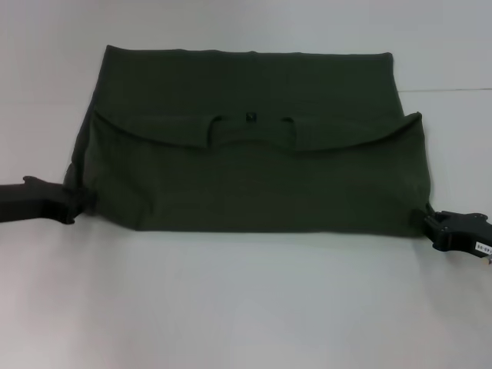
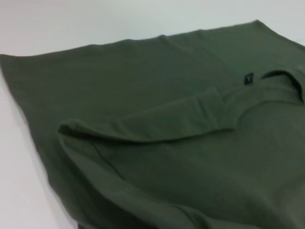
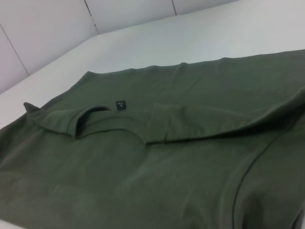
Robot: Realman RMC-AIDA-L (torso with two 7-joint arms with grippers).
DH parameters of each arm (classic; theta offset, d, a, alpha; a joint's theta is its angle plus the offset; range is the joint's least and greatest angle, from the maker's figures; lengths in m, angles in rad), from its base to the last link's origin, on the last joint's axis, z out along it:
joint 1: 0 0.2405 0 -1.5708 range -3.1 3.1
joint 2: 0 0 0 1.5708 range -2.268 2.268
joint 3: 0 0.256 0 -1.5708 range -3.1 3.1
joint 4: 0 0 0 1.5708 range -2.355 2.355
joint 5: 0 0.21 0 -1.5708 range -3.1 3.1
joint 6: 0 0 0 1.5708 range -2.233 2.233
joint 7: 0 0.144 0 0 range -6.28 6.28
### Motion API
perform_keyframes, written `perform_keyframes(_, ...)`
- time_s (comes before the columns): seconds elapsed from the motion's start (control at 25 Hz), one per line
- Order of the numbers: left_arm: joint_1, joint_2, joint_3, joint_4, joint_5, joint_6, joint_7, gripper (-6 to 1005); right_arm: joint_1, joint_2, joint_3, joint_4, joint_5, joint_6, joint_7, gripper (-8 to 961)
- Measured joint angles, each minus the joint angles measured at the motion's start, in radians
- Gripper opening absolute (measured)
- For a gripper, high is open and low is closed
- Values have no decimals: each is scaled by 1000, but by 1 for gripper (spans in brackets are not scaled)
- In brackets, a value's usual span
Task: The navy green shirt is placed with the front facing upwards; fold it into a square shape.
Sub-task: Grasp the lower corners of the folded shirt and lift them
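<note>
Here we see the navy green shirt (image 1: pixel 254 146) folded once across the middle of the white bench (image 1: pixel 246 307), its long axis running left to right. Our left gripper (image 1: pixel 83 201) sits at its lower-left corner and our right gripper (image 1: pixel 432 223) at its lower-right, equally near. The left's fingers hold cloth; whether the right's do, we cannot tell.

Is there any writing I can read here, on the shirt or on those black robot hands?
No text here can be read.
Neck tag on the navy green shirt: pale marks, too small and blurred to read.
White sticker on the right end effector: too small to read.
No printed letters show on the shirt.
</note>
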Motion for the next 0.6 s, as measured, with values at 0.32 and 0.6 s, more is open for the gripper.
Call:
perform_keyframes(0.32, 76, -11, -6, 22, -112, 100, 234, 43, -19, -1, 0, -7, 2, -22, -34, 45)
perform_keyframes(0.6, 153, -22, -87, 84, -137, 280, 372, 43, -81, -2, 16, -10, 6, -120, -141, 45)
